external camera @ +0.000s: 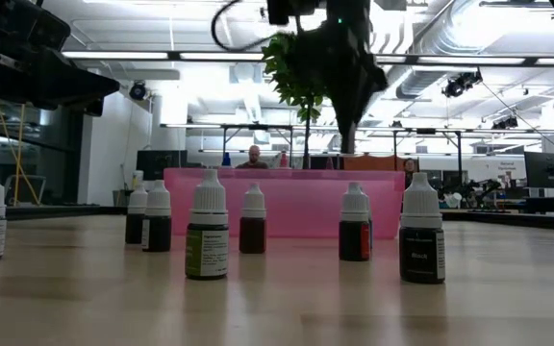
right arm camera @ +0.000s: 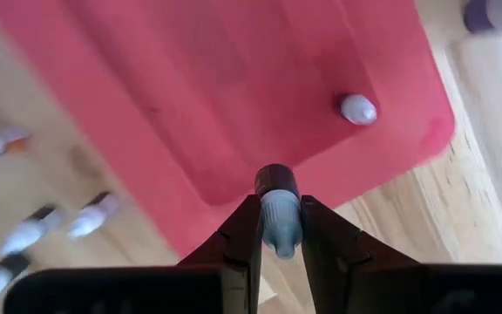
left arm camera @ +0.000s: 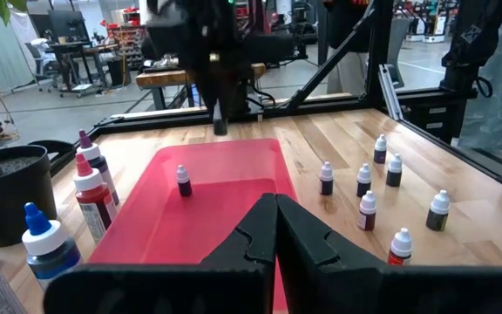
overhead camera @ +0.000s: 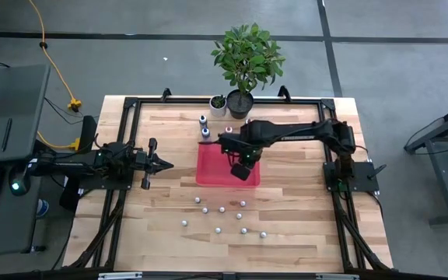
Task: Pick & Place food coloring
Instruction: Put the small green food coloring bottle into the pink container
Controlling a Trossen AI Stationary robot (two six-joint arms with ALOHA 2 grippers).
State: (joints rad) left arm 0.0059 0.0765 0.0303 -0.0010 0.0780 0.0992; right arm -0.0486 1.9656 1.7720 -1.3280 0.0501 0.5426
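My right pincer (right arm camera: 280, 228) grips a tiny white-capped dark bottle (right arm camera: 278, 209) above the shallow red plastic tray (right arm camera: 190, 96), label hidden; my left pincer (left arm camera: 275, 228) is closed.

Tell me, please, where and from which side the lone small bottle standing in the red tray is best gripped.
Probably by its white cap and neck, from straight above: the lone bottle stands upright, cap up, clear of the red tray's raised rim, which would hinder a level approach. The right gripper above the tray is shut on another bottle.
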